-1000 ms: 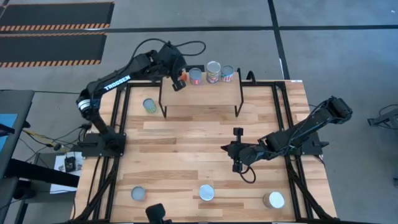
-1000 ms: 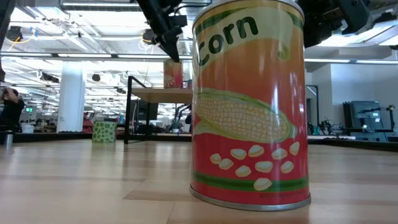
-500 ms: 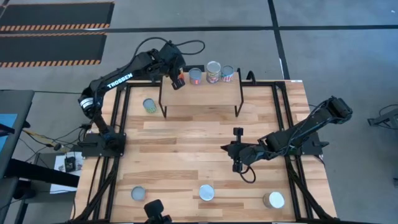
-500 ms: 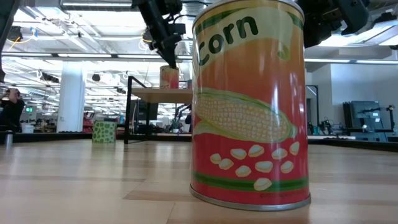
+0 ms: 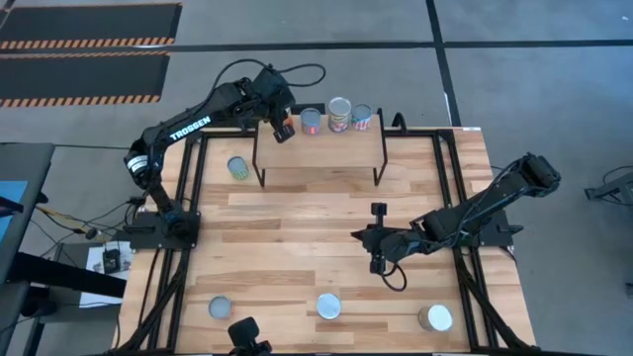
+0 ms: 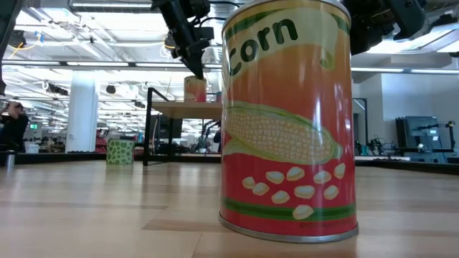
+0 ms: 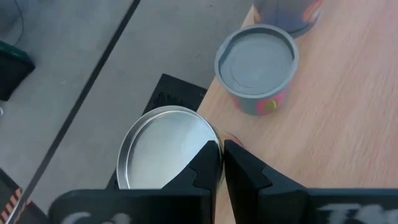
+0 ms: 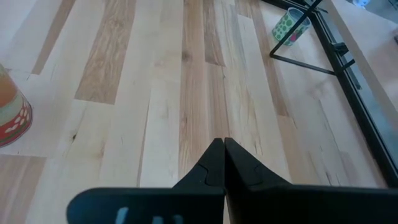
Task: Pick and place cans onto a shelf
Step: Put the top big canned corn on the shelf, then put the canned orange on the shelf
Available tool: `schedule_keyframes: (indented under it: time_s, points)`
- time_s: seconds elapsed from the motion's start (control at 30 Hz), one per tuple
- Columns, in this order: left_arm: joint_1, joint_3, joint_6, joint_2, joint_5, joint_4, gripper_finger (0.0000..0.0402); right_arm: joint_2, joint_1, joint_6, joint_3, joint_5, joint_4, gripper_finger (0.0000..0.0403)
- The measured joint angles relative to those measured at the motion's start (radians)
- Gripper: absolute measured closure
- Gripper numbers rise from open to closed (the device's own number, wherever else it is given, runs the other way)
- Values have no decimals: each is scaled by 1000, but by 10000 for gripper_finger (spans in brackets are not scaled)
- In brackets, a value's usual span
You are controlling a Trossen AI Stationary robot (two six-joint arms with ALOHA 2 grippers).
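The shelf (image 5: 319, 150) stands at the table's far side with three cans (image 5: 339, 114) along its far edge. My left gripper (image 5: 280, 125) is at the shelf's far left corner, just starting to open on an orange-red can (image 6: 195, 88) with a silver top (image 7: 163, 149). That can stands upright, and its base is level with the shelf top. A green can (image 5: 237, 168) stands on the table left of the shelf. Three more cans (image 5: 327, 307) stand along the near edge. My right gripper (image 5: 376, 259) is shut and empty, low over the table's middle. My left gripper has the orange-red can by the edge of its top rim (image 7: 214, 140), pinched between the two nearly closed fingers. The fingers come from above, pointing down (image 6: 193, 63). The can is upright with its base at the shelf top; the fingertips hide the exact contact.
The large corn can (image 6: 287, 122) fills the low view close to the camera. Black frame rails (image 5: 450, 198) run along the table's left and right sides. Bare wood lies between the shelf and the near cans (image 5: 297, 237). A person (image 6: 11, 122) stands far off in the room.
My left gripper has gone down a little and slightly toward the table's left with the orange-red can, and is just starting to open. The can has come down until its base is level with the shelf top, and it has kept still for the last half second.
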Motion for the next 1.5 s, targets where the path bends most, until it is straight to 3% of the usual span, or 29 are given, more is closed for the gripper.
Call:
schedule_keyframes:
  time_s: [0.63,0.8,1.03,1.13,1.33,1.5]
  points:
    - [-14,-1,1,-68,8,-12,327,0,0,19,-1,-3,1,390]
    - [-98,-1,29,-123,39,-49,328,0,-6,1,0,-11,1,390]
    - [-251,-21,43,-176,40,22,368,0,-46,-14,-1,-82,3,390]
    - [-304,-111,25,-222,43,134,386,0,-60,-67,-18,-96,88,390]
    - [-403,-443,-16,-368,42,499,401,-1,-133,-180,-144,-339,488,393]
    - [-483,-706,-51,-509,35,714,401,0,-173,-188,-235,-370,717,397]
